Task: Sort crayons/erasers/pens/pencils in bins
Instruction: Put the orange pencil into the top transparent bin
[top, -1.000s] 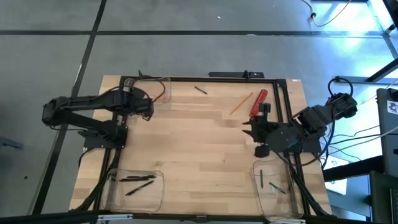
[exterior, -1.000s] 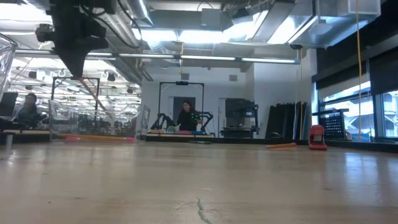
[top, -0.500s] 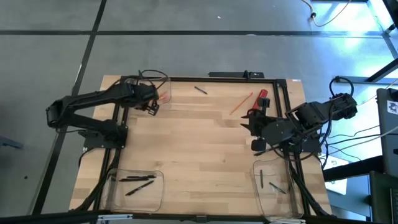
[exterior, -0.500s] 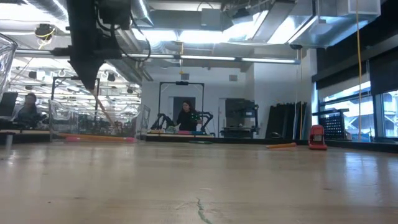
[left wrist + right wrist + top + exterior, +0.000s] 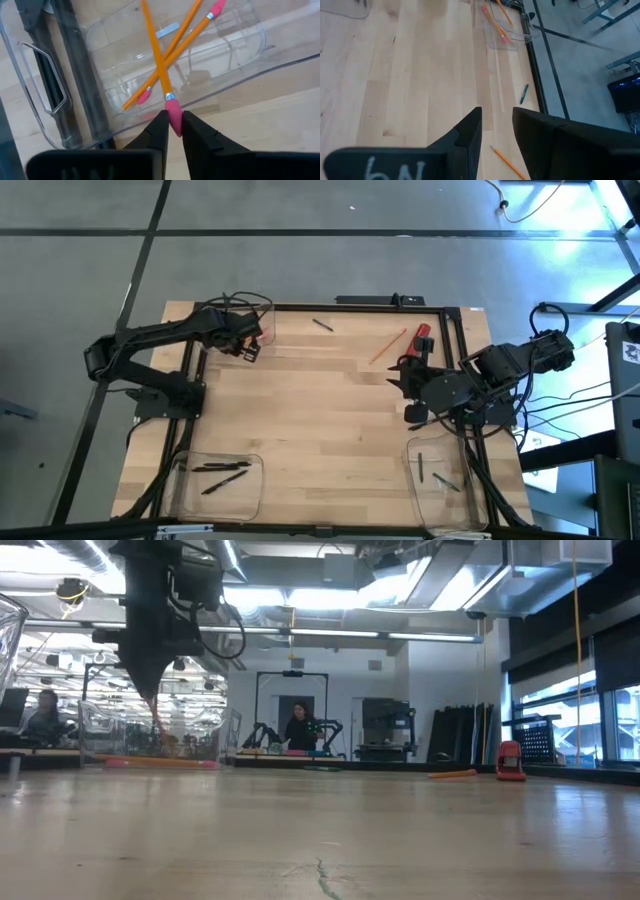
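Left gripper (image 5: 170,131) pinches pencil (image 5: 156,57) eraser-end, shaft into bin (image 5: 240,60).

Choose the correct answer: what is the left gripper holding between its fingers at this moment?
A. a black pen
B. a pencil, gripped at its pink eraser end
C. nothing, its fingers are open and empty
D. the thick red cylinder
B. In the left wrist view the left gripper is shut on a pencil at its pink eraser end, with the shaft reaching over the clear bin that already holds two pencils.

Two dark, jointed arms trailing black cables; the right gripper (image 5: 496,131) has white handwritten marks near its fingers.
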`<action>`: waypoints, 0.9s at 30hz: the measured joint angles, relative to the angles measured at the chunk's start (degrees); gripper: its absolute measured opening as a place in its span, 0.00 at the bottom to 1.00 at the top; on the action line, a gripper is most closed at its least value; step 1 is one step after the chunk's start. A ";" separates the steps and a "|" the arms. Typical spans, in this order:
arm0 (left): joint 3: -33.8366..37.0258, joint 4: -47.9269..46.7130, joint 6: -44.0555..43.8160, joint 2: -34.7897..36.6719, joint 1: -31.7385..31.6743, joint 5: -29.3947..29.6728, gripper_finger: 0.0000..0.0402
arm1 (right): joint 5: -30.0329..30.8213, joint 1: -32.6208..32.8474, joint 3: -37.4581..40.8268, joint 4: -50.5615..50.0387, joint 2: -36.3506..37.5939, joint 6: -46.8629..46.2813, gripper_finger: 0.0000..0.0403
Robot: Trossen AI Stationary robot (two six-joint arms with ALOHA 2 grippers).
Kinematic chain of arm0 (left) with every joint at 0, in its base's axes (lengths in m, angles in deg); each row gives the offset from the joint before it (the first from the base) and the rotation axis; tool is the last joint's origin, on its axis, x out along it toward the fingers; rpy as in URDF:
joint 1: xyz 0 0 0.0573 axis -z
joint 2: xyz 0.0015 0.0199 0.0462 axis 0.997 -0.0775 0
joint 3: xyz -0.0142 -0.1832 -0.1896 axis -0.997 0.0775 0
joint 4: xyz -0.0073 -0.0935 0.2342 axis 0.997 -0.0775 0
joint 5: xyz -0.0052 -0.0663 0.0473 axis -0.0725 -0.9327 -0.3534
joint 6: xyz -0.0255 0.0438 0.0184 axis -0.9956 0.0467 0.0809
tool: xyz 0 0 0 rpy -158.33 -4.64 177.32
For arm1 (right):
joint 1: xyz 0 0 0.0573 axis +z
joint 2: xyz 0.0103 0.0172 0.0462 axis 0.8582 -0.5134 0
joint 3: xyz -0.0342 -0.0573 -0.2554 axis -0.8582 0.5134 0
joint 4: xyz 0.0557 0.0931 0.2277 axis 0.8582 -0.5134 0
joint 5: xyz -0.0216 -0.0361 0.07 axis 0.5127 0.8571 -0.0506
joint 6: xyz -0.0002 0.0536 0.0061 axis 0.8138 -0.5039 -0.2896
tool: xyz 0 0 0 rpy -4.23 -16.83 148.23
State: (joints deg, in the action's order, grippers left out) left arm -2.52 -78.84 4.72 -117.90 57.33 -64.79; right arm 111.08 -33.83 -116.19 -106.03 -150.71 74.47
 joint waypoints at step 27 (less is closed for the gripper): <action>-1.34 2.11 4.07 0.02 -0.55 -13.31 0.25 | -0.02 0.00 0.00 0.00 -0.02 0.00 0.28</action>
State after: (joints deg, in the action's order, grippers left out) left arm -3.87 -76.73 8.79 -117.88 56.78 -78.10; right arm 111.06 -33.83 -116.19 -106.03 -150.74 74.47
